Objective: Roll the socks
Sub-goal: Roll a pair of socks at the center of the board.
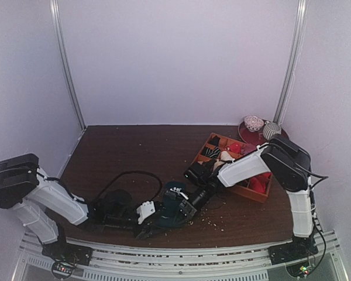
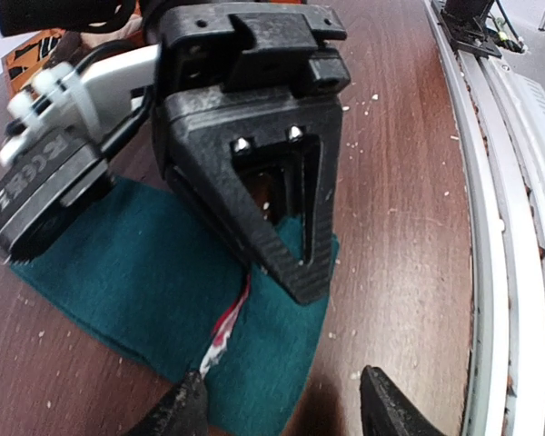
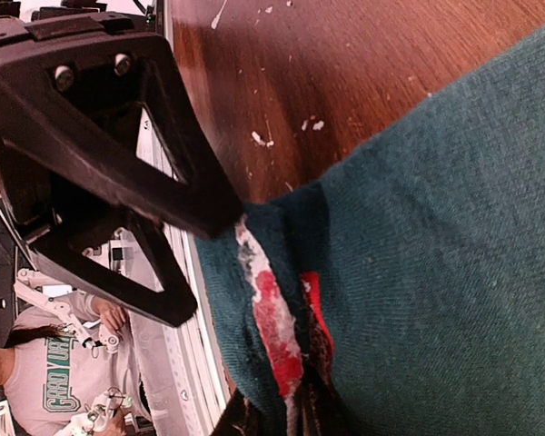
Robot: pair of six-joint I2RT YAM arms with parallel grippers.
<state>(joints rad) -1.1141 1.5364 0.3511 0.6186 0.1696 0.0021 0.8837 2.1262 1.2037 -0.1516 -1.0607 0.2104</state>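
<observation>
The dark teal socks point(image 1: 174, 202) lie flat near the table's front edge, between the two arms. A red and white strip point(image 2: 225, 325) shows along a fold. My right gripper point(image 1: 186, 211) comes in from the right and is shut on that fold. In the left wrist view its black fingers point(image 2: 295, 238) press down on the cloth. In the right wrist view the socks point(image 3: 436, 236) fill much of the frame and bunch at the bottom by my right gripper point(image 3: 295, 422). My left gripper point(image 2: 286, 409) stands open at the near edge of the socks point(image 2: 136, 272). One of its fingertips point(image 2: 189, 407) touches the cloth and the other is over bare wood.
An orange tray point(image 1: 254, 195) with rolled socks sits right of centre, behind the right arm. A red plate point(image 1: 245, 136) with two bowls stands at the back right. A black cable point(image 1: 128, 174) loops over the table. A metal rail point(image 2: 509, 227) runs along the near edge.
</observation>
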